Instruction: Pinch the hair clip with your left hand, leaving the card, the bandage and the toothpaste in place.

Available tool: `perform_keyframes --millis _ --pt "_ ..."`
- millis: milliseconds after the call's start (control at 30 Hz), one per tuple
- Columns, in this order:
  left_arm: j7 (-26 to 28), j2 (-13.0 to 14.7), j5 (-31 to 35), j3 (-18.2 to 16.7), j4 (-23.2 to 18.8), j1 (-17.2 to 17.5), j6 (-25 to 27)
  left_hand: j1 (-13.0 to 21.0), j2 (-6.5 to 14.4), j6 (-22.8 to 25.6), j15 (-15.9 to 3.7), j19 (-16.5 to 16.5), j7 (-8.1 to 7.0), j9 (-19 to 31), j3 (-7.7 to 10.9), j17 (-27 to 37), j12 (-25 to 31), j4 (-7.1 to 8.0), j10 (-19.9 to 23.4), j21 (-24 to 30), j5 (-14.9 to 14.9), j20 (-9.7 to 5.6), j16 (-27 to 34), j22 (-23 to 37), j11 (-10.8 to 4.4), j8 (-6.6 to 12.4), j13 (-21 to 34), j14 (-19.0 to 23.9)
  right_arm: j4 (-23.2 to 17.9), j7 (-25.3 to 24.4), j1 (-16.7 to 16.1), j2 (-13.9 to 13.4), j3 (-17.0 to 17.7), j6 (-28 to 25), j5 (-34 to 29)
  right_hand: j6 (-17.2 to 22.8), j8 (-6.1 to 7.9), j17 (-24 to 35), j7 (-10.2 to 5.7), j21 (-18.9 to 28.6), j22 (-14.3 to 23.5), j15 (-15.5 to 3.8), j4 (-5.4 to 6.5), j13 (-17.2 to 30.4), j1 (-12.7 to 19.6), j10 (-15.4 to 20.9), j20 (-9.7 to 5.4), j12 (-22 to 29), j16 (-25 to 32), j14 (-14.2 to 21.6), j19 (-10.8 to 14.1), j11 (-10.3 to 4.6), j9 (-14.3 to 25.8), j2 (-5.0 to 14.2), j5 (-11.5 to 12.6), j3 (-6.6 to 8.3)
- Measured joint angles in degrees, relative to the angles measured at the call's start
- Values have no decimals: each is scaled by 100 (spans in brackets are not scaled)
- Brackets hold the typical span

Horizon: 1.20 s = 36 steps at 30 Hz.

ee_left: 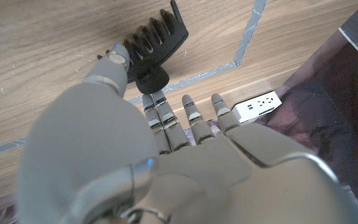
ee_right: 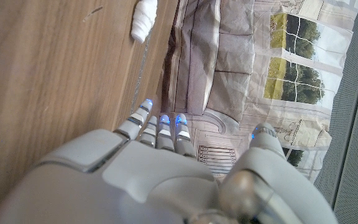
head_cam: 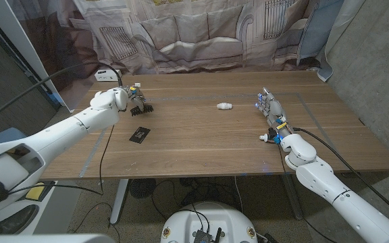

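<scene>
The black claw hair clip [head_cam: 141,107] [ee_left: 156,45] lies on the table's left side. My left hand [head_cam: 131,96] [ee_left: 160,143] is at the clip. Its thumb tip [ee_left: 115,61] touches the toothed end and its fingertips [ee_left: 158,102] meet the clip's rounded lever, pinching it against the wood. A black card [head_cam: 139,135] lies nearer the front. The white rolled bandage [head_cam: 224,105] [ee_right: 145,18] sits mid-table. My right hand [head_cam: 271,108] [ee_right: 166,168] holds nothing, fingers stretched out.
A white power strip [head_cam: 107,75] [ee_left: 258,106] with a cable sits at the table's far left corner. Grey tape lines [ee_left: 244,43] mark the tabletop [head_cam: 201,145]. A curtain hangs behind the table.
</scene>
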Motion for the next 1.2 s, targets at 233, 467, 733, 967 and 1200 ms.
perform_keyframes --millis 233,467,733,967,1200 --pt "-20 30 15 26 -16 -13 0 37 -24 136 -6 55 7 30 0 0 19 0 104 0 -22 -13 0 0 25 0 25 56 -27 -5 -15 -15 0 -14 1 0 0 0 0 0 0 0 0 0 0 0 0 0 0 0 0 0 0 0 0 0" --pt "-5 39 15 18 -49 12 23 67 7 254 4 75 -13 29 0 0 23 0 213 0 -22 7 0 0 -11 0 56 118 -72 -27 -49 -36 1 -35 1 0 0 0 0 0 0 0 0 0 0 0 20 0 0 0 -20 0 0 0 0 0" --pt "45 68 -22 -32 -92 64 63 112 51 317 -10 75 -30 29 0 0 63 0 276 0 -22 7 0 0 -11 0 60 133 -113 -48 -76 -44 2 -61 2 0 0 0 0 0 0 0 0 0 0 0 20 0 0 0 -20 0 0 0 0 0" --pt "99 79 -75 -67 -99 112 81 112 51 316 -20 105 -30 29 0 1 63 0 276 0 -44 38 0 0 -11 0 86 184 -135 -57 -84 -49 2 -82 2 0 0 0 0 0 0 0 0 0 0 0 19 0 0 0 -20 0 0 0 0 0" --pt "149 83 -120 -88 -94 133 87 142 82 347 0 105 1 29 0 1 63 0 328 0 -44 38 0 0 -18 0 110 205 -136 -58 -83 -50 -9 -102 2 0 0 0 0 0 0 0 0 0 0 4 19 0 0 0 -19 -1 0 0 0 0"
